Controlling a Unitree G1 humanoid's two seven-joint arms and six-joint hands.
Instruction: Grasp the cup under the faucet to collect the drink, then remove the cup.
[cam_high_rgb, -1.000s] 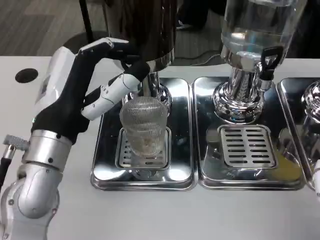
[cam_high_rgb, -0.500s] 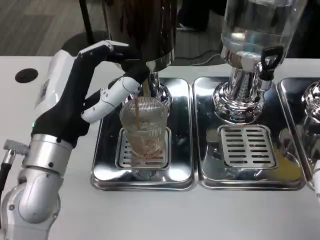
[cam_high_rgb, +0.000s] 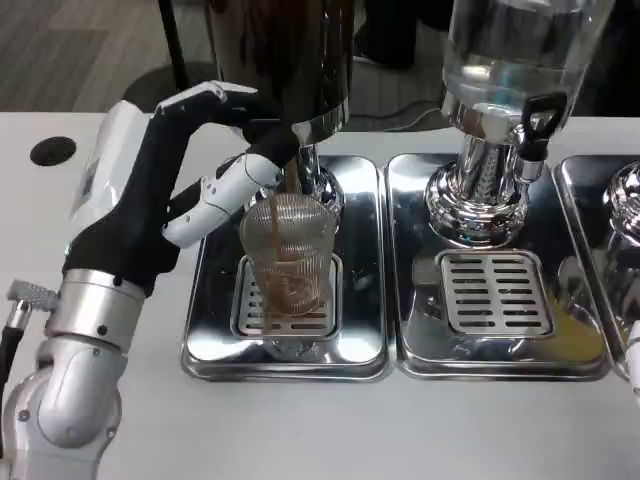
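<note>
In the head view, the cup (cam_high_rgb: 288, 262) was seen standing upright on the drain grate (cam_high_rgb: 252, 318) of the left tray (cam_high_rgb: 212, 330), right under the faucet (cam_high_rgb: 297, 148) of the dark drink tank (cam_high_rgb: 285, 55). A thin brown stream was seen falling into the cup, and brown drink was seen inside it, so the filling looked under way but not done. The left hand (cam_high_rgb: 205, 165) was reached up beside the cup, with its upper fingers (cam_high_rgb: 240, 105) stretched toward the faucet, likely pushing on the tap, though the touch itself could not be made out. Its lower fingers (cam_high_rgb: 225, 190) were held out straight next to the cup's top edge, and it could not be told whether they touched the glass. The cup was not seen to be wrapped or pinched by any finger. The stream would have to be stopped, the cup grasped, and the cup taken away. The tray's raised rim was in the way at the front, so the cup would need to be lifted over it. The second tray (cam_high_rgb: 420, 355) with the clear water tank (cam_high_rgb: 515, 50) was just beside it on the right, so little room was left there. Bare white table (cam_high_rgb: 320, 430) was open toward the front.
</note>
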